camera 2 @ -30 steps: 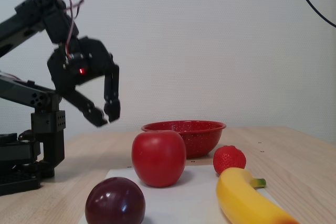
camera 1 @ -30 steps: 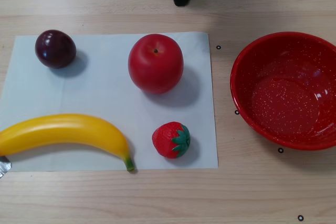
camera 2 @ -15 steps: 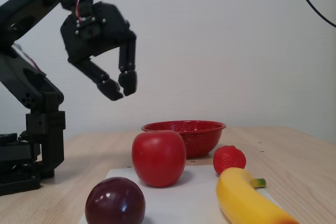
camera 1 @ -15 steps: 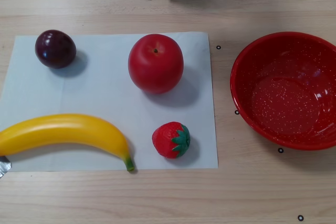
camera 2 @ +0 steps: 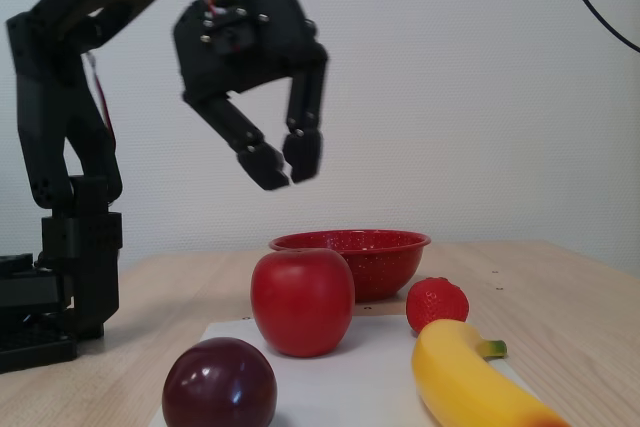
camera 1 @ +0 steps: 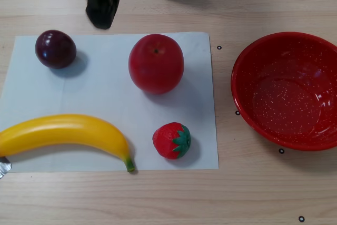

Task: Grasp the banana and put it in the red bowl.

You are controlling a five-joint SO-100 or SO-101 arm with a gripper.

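The banana (camera 1: pixel 63 131) lies on the white paper's front left part, its dark tip pointing toward the strawberry; in the fixed view the banana (camera 2: pixel 465 382) is at the bottom right. The red bowl (camera 1: pixel 247 104) stands on the wood right of the paper, and the fixed view shows the bowl (camera 2: pixel 385 267) behind the apple. My black gripper (camera 2: pixel 285 162) hangs high in the air above the table, fingertips together and holding nothing. In the other view the gripper (camera 1: pixel 101 18) is at the paper's far edge, between plum and apple, far from the banana.
A red apple (camera 1: pixel 156 63), a dark plum (camera 1: pixel 55 49) and a strawberry (camera 1: pixel 171 140) also lie on the white paper (camera 1: pixel 105 93). The arm's base (camera 2: pixel 60 287) stands at the left in the fixed view.
The arm has lifted and swung: the gripper rose and moved right in the fixed view, and left along the top edge in the other view. The fruit and the bowl have not moved.
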